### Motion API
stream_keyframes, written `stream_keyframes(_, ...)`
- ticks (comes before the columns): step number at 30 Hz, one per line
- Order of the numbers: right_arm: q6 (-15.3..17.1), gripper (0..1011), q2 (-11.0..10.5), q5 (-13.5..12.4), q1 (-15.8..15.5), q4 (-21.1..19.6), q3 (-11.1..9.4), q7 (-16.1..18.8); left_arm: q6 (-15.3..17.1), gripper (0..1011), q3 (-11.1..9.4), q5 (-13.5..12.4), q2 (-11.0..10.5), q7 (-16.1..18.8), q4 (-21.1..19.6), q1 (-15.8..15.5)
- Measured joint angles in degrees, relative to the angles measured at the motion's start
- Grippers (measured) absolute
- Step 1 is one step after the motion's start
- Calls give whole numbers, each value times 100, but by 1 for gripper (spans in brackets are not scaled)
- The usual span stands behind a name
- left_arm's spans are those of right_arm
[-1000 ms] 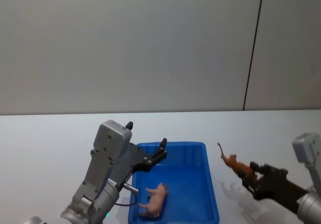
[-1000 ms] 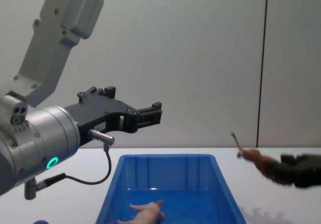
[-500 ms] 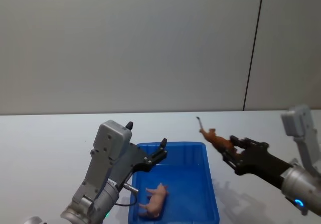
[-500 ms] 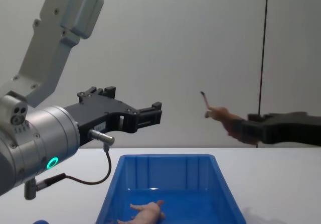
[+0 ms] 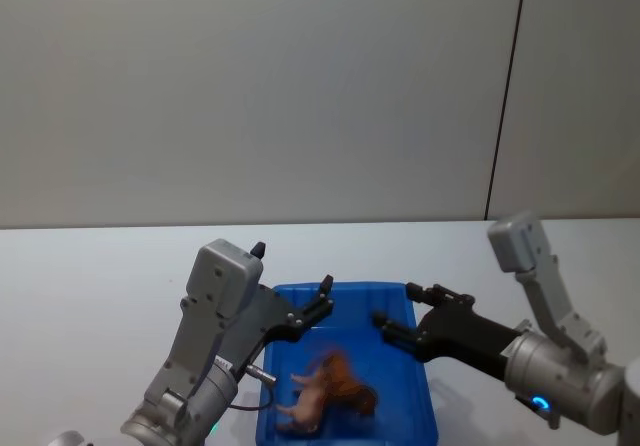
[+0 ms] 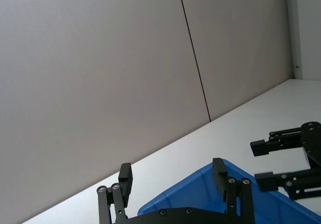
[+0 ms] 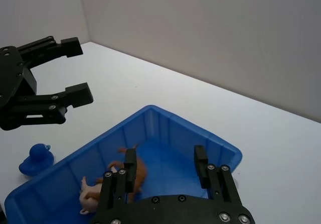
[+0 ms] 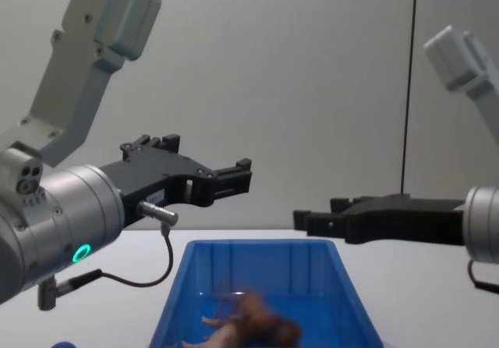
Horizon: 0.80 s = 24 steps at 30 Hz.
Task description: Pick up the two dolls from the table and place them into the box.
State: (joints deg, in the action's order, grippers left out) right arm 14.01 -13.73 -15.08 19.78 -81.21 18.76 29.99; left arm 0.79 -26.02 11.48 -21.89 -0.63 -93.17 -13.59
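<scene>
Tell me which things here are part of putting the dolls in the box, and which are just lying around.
Job: brown lion and pink animal, both in the blue box; right gripper open over it; left gripper open by its left rim.
Lying about: small blue duck on the table.

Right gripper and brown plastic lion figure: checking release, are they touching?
Apart. Head view: the open right gripper sits clear of the lion, above the blue plastic bin.

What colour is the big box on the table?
The box is bright blue all over. It shows best in the right wrist view.
</scene>
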Motion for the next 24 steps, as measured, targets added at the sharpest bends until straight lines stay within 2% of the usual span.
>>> stream_keyframes(7,3,860,38,59,35,97,57,41,0,1003,0,0,0,0,0,0)
stream_keyframes(12,-83,991,-65,39,-31,65,1,11,0,1003,0,0,0,0,0,0)
stream_keyframes(18,-220,1001,-255,-79,-181,-64,-125,-55,0,1003,0,0,0,0,0,0)
stream_keyframes(24,-433,1001,-562,-303,-456,-270,-330,-145,0,1003,0,0,0,0,0,0)
